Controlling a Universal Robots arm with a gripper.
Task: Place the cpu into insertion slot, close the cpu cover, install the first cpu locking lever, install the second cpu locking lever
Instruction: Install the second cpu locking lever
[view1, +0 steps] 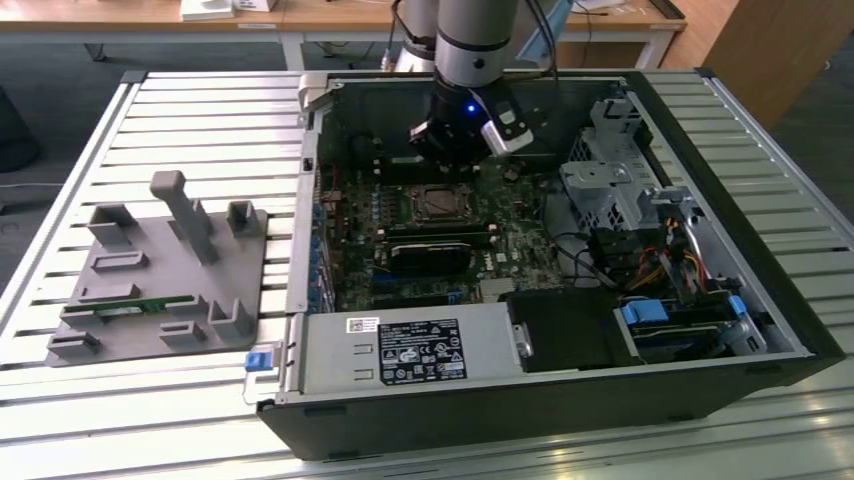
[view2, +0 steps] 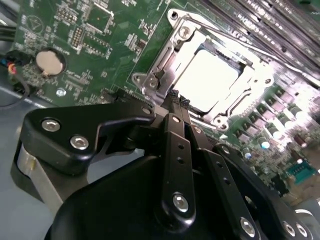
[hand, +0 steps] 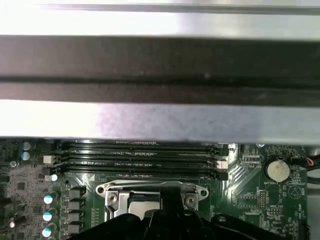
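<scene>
the black two-fingered tool (view2: 176, 100) hangs inside the open black computer case (view1: 747, 310), its fingers pressed together with nothing between them, tips just over the far edge of the silver-rimmed square insertion slot (view2: 172, 60) in the dark green circuit board (view2: 90, 50). the flat square cpu with a glaring silver-grey top (view2: 207, 80) sits in that slot; the thin silver metal cpu cover (view2: 165, 47) seems to lie down around it

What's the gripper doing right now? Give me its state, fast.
Gripper: shut, fingertips together with nothing between them, right at the edge of the cpu cover, which lies closed over the cpu.
</scene>
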